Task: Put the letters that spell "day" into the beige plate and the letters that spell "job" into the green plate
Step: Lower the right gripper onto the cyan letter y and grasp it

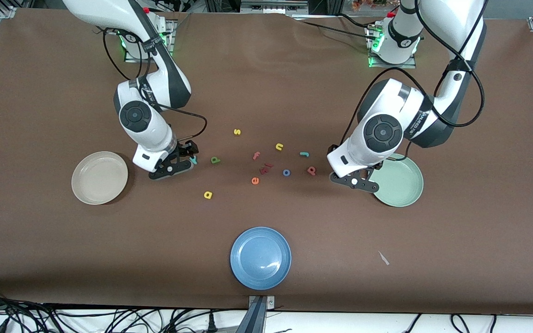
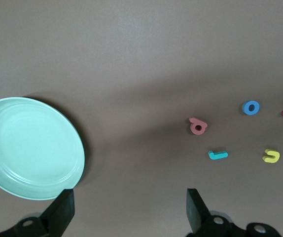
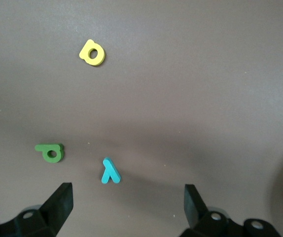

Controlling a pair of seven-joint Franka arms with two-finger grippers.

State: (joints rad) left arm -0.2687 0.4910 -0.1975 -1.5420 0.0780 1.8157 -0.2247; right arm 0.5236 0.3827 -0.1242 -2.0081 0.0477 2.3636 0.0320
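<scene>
Your right gripper point(image 1: 181, 162), jaws apart, hangs left of frame centre over the teal y point(image 3: 110, 171). Your left gripper point(image 1: 361, 180), likewise spread, overlaps the green plate point(image 1: 403, 187) right of centre.

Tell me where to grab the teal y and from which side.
Come straight down from above: the teal y lies flat on the table, under the open right pincer. Close across its single stem, likely the narrowest part; the forked arms would probably slip.
</scene>
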